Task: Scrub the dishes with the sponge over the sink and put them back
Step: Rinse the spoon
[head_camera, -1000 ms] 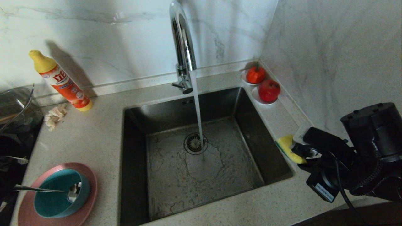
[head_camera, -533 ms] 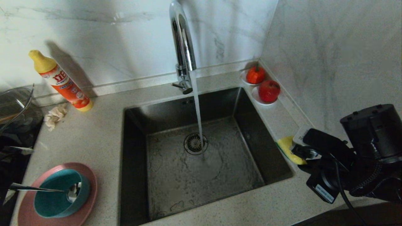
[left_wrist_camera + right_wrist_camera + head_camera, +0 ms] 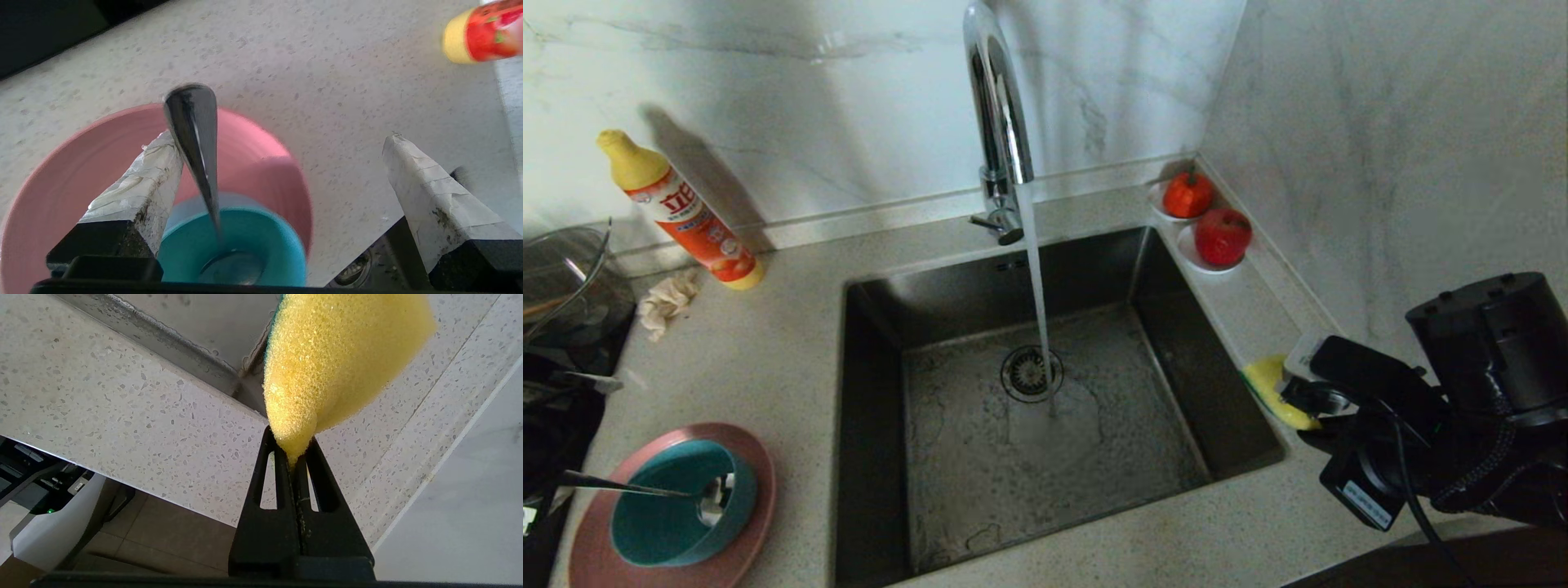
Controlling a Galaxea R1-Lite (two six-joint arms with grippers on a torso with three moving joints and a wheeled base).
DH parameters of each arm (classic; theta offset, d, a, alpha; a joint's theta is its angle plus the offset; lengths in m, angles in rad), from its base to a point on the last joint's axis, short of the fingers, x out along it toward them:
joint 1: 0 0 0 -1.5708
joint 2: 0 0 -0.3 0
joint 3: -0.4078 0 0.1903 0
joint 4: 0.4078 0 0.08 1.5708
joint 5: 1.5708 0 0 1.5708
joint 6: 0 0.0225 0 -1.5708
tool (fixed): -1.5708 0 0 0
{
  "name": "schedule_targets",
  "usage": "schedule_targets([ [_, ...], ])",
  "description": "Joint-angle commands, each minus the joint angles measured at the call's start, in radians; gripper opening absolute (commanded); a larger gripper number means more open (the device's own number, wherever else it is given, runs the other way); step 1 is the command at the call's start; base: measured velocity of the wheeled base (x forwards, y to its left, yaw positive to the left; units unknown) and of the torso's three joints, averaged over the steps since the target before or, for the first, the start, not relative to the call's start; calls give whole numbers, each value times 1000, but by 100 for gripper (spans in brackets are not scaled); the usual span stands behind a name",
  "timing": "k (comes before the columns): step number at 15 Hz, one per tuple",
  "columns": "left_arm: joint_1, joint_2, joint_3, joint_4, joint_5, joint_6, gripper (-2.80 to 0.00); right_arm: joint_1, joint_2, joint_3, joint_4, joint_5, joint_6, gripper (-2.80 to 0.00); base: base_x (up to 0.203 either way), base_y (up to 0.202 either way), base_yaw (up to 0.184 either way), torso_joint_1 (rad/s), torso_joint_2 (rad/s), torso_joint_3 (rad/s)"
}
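Sponge is pinched by one squashed corner in the right tool, fingers pressed together on it, hanging over the desk at the right rim of the sink. Water's streaming from the tap onto the drain strainer. Over on the near left, the teal bowl sits in the pink plate, spoon leaning in the bowl with its handle sticking out. Left tool hovers there, fingers spread wide, the spoon handle just beside one finger. Detergent bottle and beige rag wait at the back left.
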Motion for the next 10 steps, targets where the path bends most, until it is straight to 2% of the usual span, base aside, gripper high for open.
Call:
schedule_targets([
  [1,0,11,-12,-14,1,-5,0,0,-3,2,4,-2,-1,-280,0,0,0,0,0,0],
  [10,-1,45,-52,-34,-3,-8,0,-9,-1,5,0,-2,-2,-280,0,0,0,0,0,0],
])
